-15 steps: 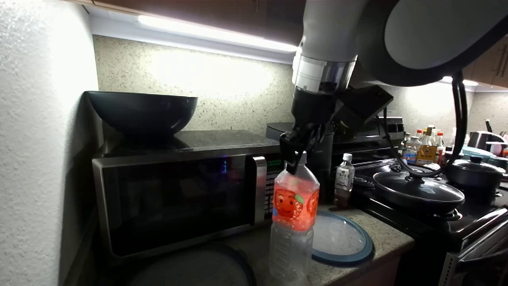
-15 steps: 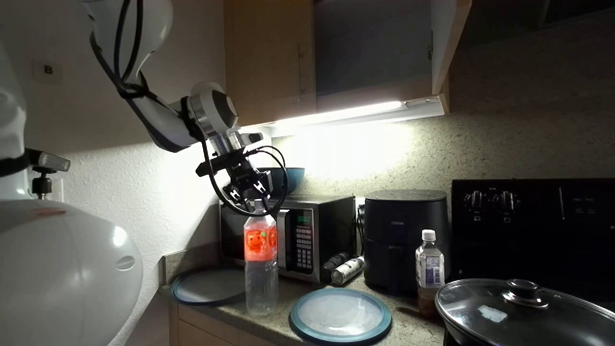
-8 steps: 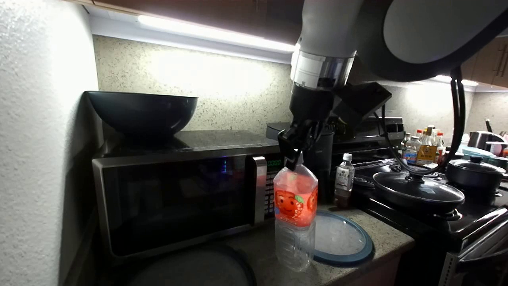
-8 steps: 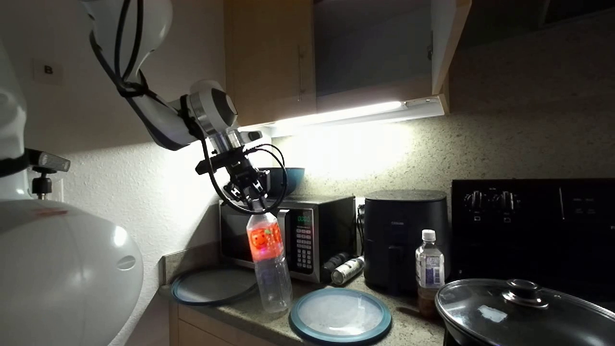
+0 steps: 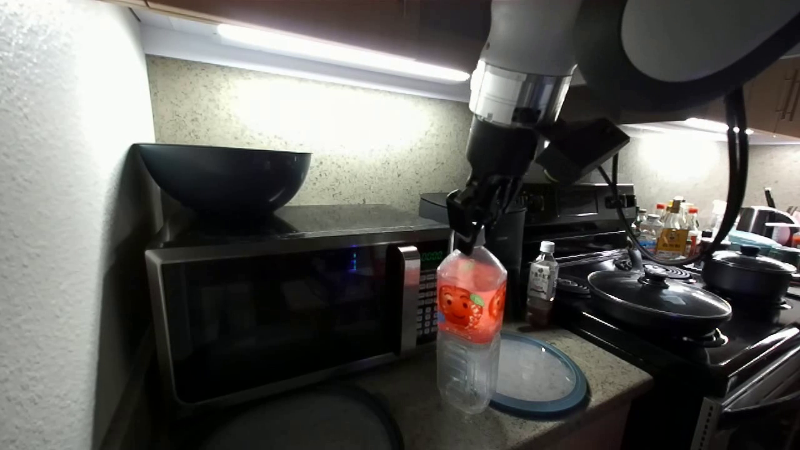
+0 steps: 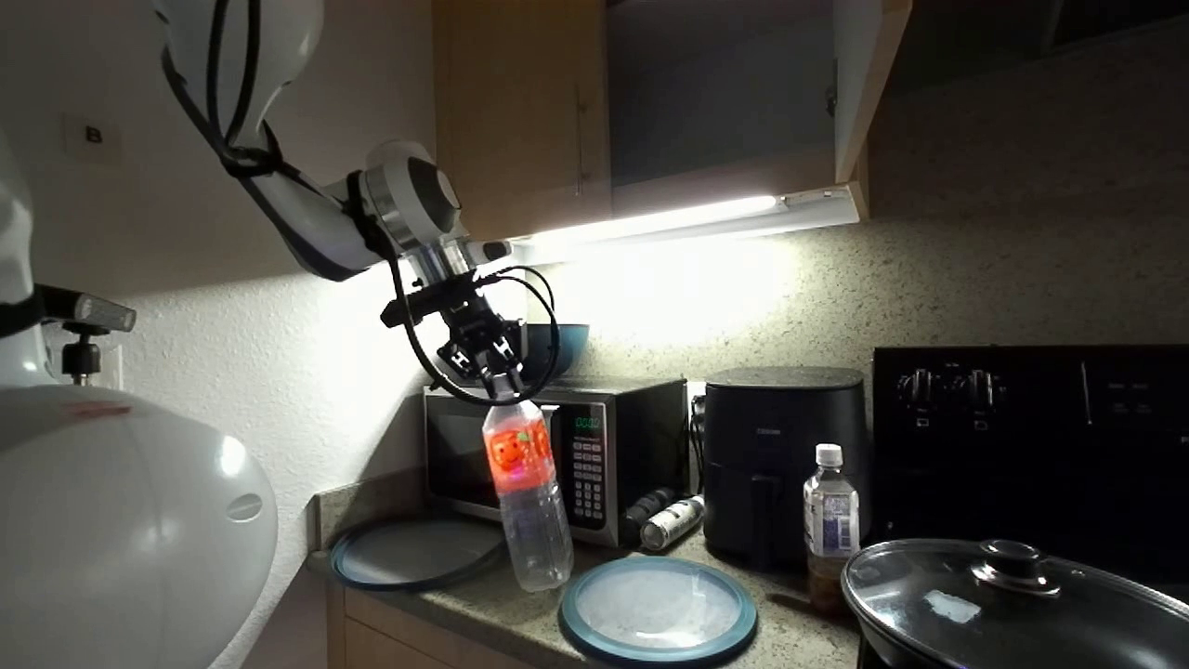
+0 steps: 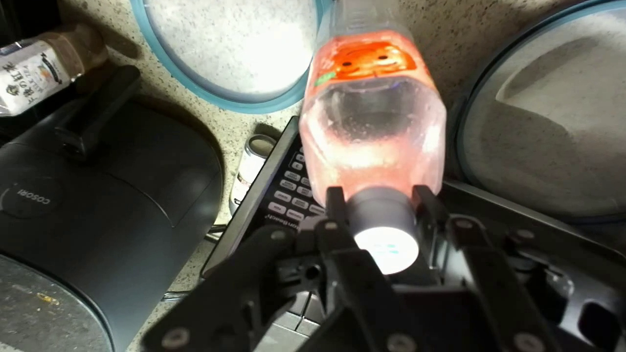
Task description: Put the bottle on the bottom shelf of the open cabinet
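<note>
Large clear bottle (image 5: pixel 470 325) held by its neck, hanging tilted below the gripper (image 7: pixel 381 208).

The gripper's fingers (image 7: pixel 336 205) stand as close together as the capped neck allows, one on either side, gripping it. Between them the white cap (image 7: pixel 386 248) points back up at the wrist, its end brightly lit. Farther from the gripper the plastic broadens into faceted, see-through shoulders with a pinkish glow; then a red-orange label (image 5: pixel 469 306) wraps the body, printed with a smiling fruit face and a green leaf. The lowest part is bare, clear and ridged. In an exterior view the bottle leans, its base out to one side beneath the gripper, near a blue-rimmed lid (image 6: pixel 658 609). The open cabinet (image 6: pixel 720 102) is higher than the gripper; the microwave (image 5: pixel 281 325) sits near it.
</note>
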